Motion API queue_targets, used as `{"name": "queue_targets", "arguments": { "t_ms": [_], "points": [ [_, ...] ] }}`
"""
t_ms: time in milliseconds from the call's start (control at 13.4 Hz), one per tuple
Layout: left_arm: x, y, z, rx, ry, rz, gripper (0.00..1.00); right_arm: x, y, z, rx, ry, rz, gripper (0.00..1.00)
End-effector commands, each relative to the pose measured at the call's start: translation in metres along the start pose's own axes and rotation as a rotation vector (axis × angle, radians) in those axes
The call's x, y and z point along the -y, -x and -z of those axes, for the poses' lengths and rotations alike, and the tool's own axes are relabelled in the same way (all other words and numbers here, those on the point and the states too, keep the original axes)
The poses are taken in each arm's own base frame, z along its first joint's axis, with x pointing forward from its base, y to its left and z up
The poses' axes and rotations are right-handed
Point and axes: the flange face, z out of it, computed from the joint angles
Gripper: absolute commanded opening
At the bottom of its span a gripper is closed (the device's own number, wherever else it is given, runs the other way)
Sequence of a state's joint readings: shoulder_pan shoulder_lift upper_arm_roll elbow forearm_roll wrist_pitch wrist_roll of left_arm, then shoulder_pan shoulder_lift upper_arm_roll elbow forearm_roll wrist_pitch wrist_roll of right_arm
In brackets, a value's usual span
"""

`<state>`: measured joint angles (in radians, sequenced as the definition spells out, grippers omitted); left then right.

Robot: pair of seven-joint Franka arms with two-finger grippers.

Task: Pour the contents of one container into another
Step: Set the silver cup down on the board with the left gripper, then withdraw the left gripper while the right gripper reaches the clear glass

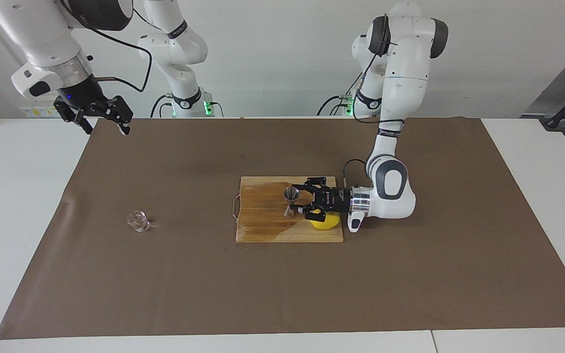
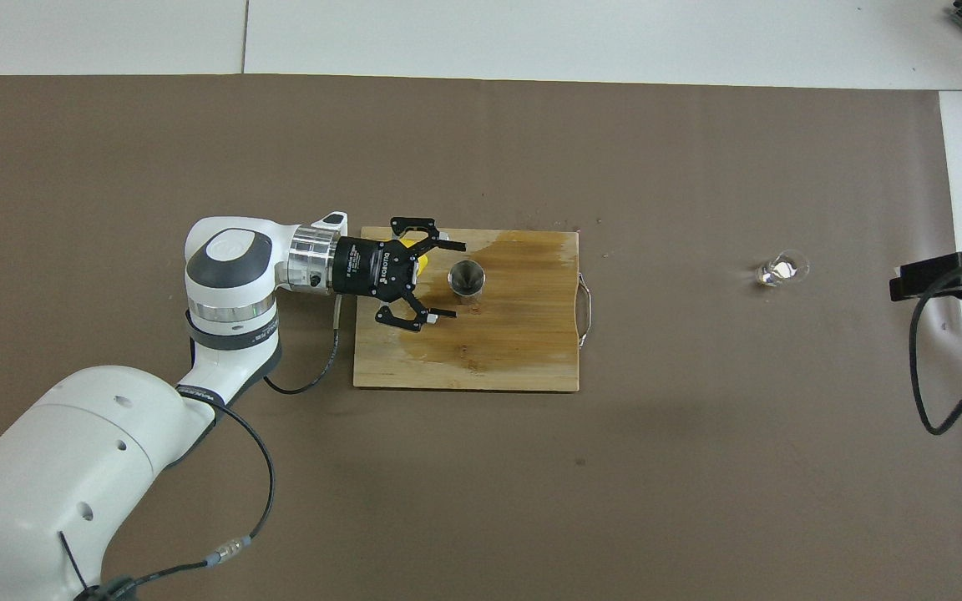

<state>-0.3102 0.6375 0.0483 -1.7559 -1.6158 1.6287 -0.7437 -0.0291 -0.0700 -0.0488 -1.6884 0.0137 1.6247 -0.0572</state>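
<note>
The silver hourglass jigger [image 1: 290, 201] [image 2: 466, 278] stands upright on the wooden cutting board [image 1: 263, 228] [image 2: 514, 355]. My left gripper [image 1: 301, 198] [image 2: 451, 280] lies level at the jigger's height, toward the left arm's end of the board. It is open, one finger on each side of the jigger, neither touching it. The tiny clear glass cup [image 1: 138, 221] [image 2: 779, 270] sits on the brown mat toward the right arm's end. My right gripper [image 1: 107, 128] [image 2: 932, 277] hangs open high over the mat's edge at that end, holding nothing.
A yellow lemon [image 1: 324, 221] [image 2: 419, 260] lies on the board under the left wrist. A dark wet patch [image 2: 489, 334] covers much of the board. A metal handle [image 2: 585, 310] sticks out of the board's edge toward the cup.
</note>
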Motion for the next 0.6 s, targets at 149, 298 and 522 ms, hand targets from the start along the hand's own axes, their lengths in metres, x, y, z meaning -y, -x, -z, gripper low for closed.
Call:
{"name": "queue_targets", "arguments": {
  "t_ms": [149,298,522],
  "points": [
    [-0.012,0.008,0.020,-0.033,-0.001,-0.018,1.00,-0.005,0.010,-0.007,-0.019,0.005,0.117,1.00],
    [-0.016,0.012,0.040,-0.062,-0.018,-0.039,1.00,-0.009,0.012,-0.009,-0.014,-0.010,0.163,1.00],
    [-0.025,0.028,0.080,-0.120,-0.062,-0.090,1.00,-0.010,0.009,-0.012,-0.039,-0.039,0.213,1.00]
  ]
}}
